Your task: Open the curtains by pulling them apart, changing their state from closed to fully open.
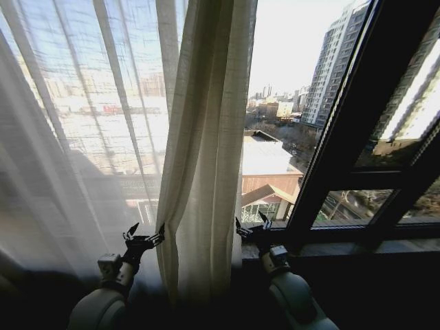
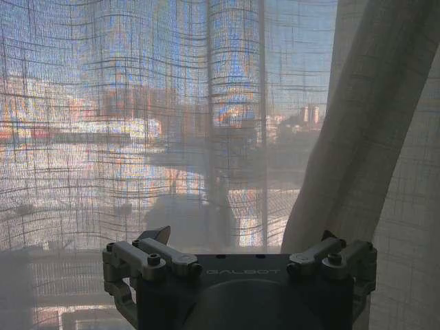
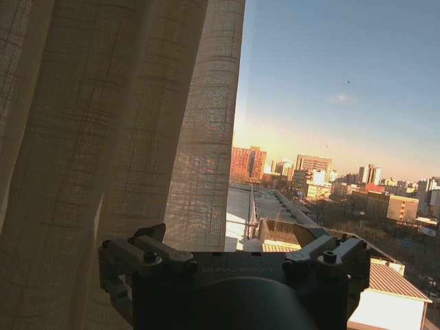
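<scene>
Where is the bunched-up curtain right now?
In the head view the bunched curtain hangs in the middle, between the left gripper and right gripper, left of the bare window glass.

The curtains [image 1: 206, 158] hang down in front of a big window; whatever holds them up lies above the top edge of the head view. A thick bunch of cream folds hangs at the middle, and a thin sheer panel [image 1: 75, 137] spreads to its left across the glass. At the foot of the window runs a dark window sill [image 1: 357, 246], under the dark window frame [image 1: 344, 130]. The bunched folds drop past the level of the sill.
</scene>
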